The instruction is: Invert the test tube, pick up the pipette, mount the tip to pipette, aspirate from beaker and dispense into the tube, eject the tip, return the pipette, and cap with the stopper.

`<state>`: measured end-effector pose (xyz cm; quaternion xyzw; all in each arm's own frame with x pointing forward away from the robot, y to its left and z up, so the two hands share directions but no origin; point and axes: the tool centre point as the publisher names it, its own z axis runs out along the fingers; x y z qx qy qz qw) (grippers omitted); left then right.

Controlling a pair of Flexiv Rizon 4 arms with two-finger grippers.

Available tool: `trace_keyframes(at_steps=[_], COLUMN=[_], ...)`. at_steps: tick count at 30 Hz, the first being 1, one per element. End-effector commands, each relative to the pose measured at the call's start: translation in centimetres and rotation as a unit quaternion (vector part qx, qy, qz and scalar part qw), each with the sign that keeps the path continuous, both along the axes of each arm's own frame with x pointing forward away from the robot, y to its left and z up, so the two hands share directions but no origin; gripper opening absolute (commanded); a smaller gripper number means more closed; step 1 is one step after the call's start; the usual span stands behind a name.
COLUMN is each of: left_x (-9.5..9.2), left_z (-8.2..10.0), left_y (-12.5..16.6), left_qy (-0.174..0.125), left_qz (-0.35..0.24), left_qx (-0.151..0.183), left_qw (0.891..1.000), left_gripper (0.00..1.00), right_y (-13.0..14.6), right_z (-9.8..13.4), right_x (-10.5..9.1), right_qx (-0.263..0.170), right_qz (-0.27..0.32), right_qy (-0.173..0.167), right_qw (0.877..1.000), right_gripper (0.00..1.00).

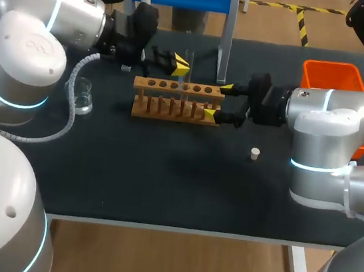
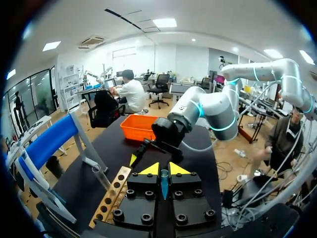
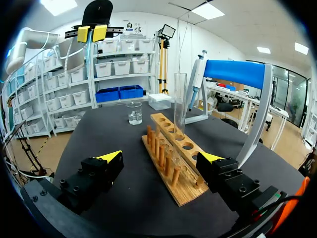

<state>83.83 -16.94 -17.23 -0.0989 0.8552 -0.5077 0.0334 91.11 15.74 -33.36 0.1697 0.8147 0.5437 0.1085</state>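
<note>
From above, the wooden rack [image 1: 176, 100] lies mid-table [image 1: 163, 180] with the test tube [image 1: 188, 66] upright in a hole. My left gripper [image 1: 180, 66] hangs at the rack's 12 o'clock. My right gripper [image 1: 217, 100] is spread wide around its 3 o'clock end. The beaker [image 1: 83, 96] is at the rack's 9 o'clock and the stopper [image 1: 255, 153] at 4 o'clock.

At my left wrist, the yellow tips are drawn together. The rack [image 2: 111, 196] lies beside them at 8 o'clock.

At my right wrist, the fingers gape. The rack [image 3: 171, 163] runs ahead at 12 o'clock, with the tube [image 3: 180, 104] standing in it. The beaker [image 3: 133, 113] and pipette [image 3: 195, 74] are beyond.
</note>
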Motion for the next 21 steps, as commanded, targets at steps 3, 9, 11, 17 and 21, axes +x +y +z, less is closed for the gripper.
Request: trace_keyframes(at_steps=[3,9,11,17,21], left_x=[-0.4,-0.4,-0.4,-0.4,-0.4], left_z=[0.0,0.0,0.0,0.0,0.0], left_y=[-0.3,-0.3,-0.3,-0.3,-0.3], left_qy=[0.005,0.005,0.005,0.005,0.005], left_qz=[0.005,0.005,0.005,0.005,0.005], left_qx=[0.005,0.005,0.005,0.005,0.005], left_qw=[1.0,1.0,1.0,1.0,1.0], left_gripper=[0.0,0.0,0.0,0.0,0.0], right_y=[0.0,0.0,-0.3,-2.3,-3.0], right_z=[-0.1,-0.1,0.2,2.8,4.4], right_x=[-0.1,-0.1,-0.4,-2.1,-3.6], right_qx=[0.001,0.001,-0.004,0.02,0.04], right_qz=[-0.002,-0.002,0.0,0.025,0.055], right_qy=[-0.001,-0.001,-0.006,-0.029,-0.048], right_qw=[1.0,1.0,1.0,0.999,0.997], right_gripper=[1.0,1.0,1.0,1.0,1.0])
